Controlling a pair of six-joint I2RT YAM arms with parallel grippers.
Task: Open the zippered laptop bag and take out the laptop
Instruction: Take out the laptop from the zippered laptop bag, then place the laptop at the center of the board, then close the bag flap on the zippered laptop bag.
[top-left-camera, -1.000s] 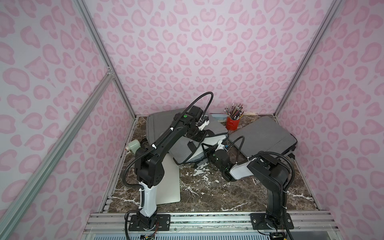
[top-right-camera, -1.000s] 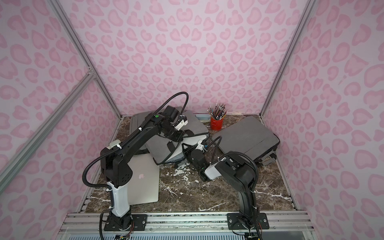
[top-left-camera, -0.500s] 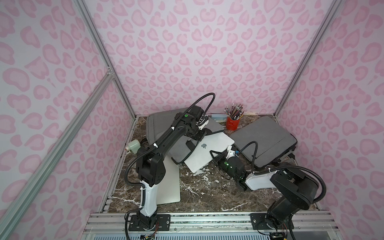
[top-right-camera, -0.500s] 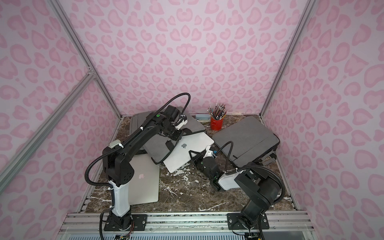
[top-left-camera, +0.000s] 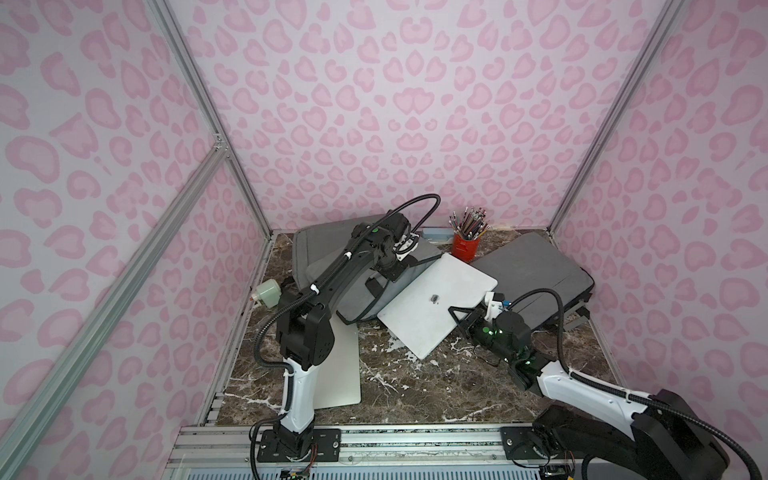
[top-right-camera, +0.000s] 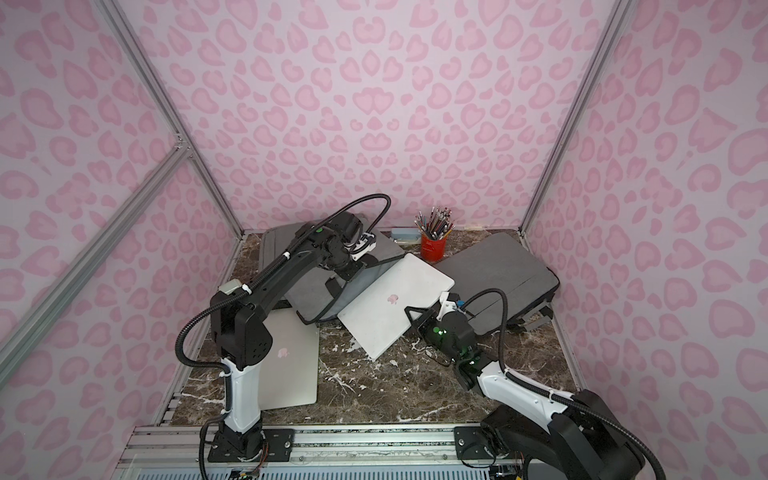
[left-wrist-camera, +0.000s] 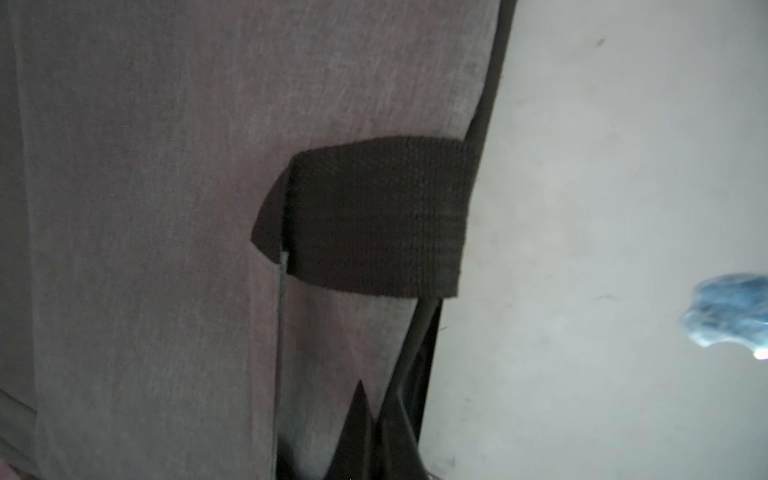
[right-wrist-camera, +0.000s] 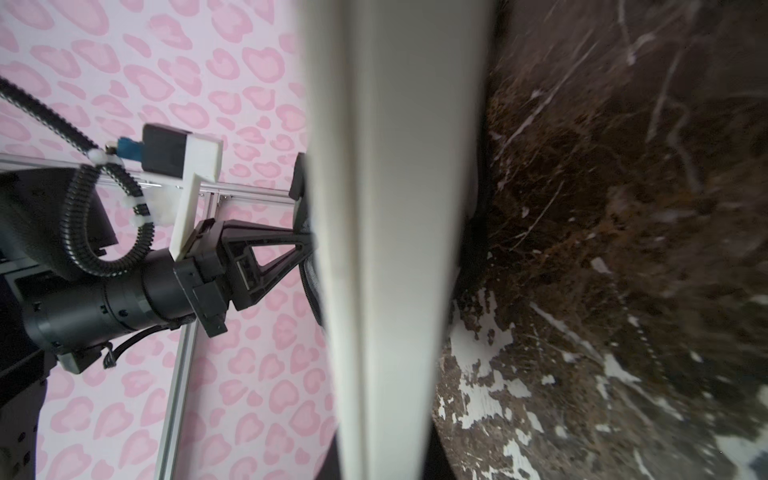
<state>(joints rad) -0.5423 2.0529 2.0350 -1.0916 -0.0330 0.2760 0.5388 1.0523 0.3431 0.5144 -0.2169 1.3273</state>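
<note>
Silver laptop (top-left-camera: 415, 322) gripped by right pincer (top-left-camera: 458, 318); left pincer (top-left-camera: 392, 275) pinches grey bag (top-left-camera: 353, 305).

The laptop bag (top-left-camera: 417, 261), grey fabric with black webbing straps, lay toward the rear of the bench (top-left-camera: 415, 386) with its mouth unzipped. The laptop (top-left-camera: 436, 305), silver, lid closed and logo upward, sat diagonally, almost wholly outside, one long edge at the open mouth.
</note>
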